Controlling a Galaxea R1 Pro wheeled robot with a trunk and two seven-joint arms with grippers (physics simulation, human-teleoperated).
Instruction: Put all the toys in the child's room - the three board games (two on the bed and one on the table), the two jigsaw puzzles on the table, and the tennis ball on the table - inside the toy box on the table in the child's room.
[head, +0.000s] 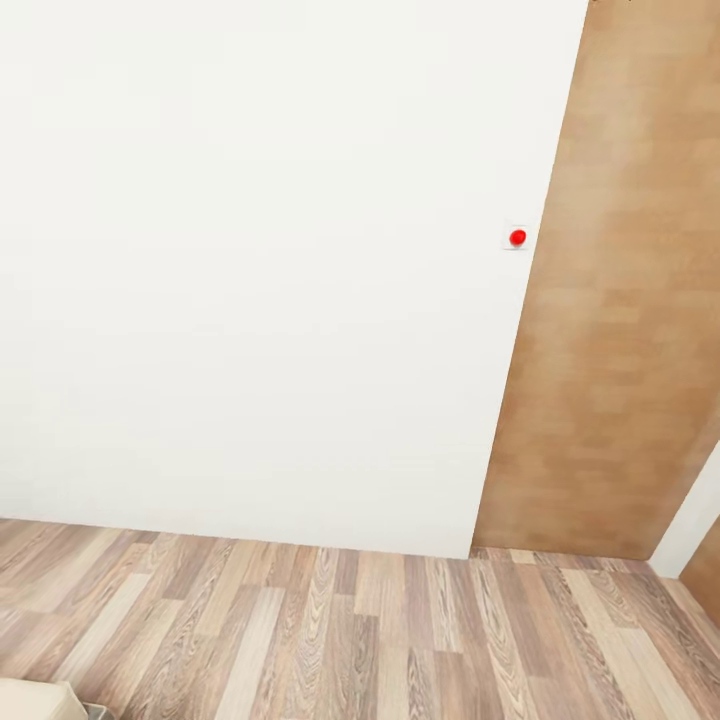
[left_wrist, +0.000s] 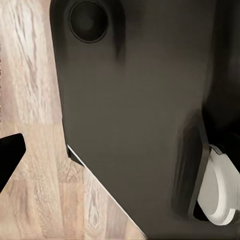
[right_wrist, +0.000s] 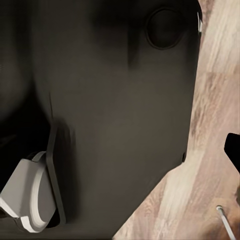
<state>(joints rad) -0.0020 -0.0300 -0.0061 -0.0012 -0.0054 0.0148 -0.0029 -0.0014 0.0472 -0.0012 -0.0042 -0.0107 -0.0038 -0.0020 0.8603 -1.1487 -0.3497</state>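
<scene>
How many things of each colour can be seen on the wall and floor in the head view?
White wall: 1
Red button: 1
Brown wooden door panel: 2
Wood-plank floor: 1
Beige corner at the lower edge: 1
Total: 6

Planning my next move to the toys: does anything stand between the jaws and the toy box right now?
Cannot be judged from here. The head view faces a white wall, a wooden door and wood floor; both wrist views look at the robot's dark base and floor. No toys, table or toy box appear.
</scene>
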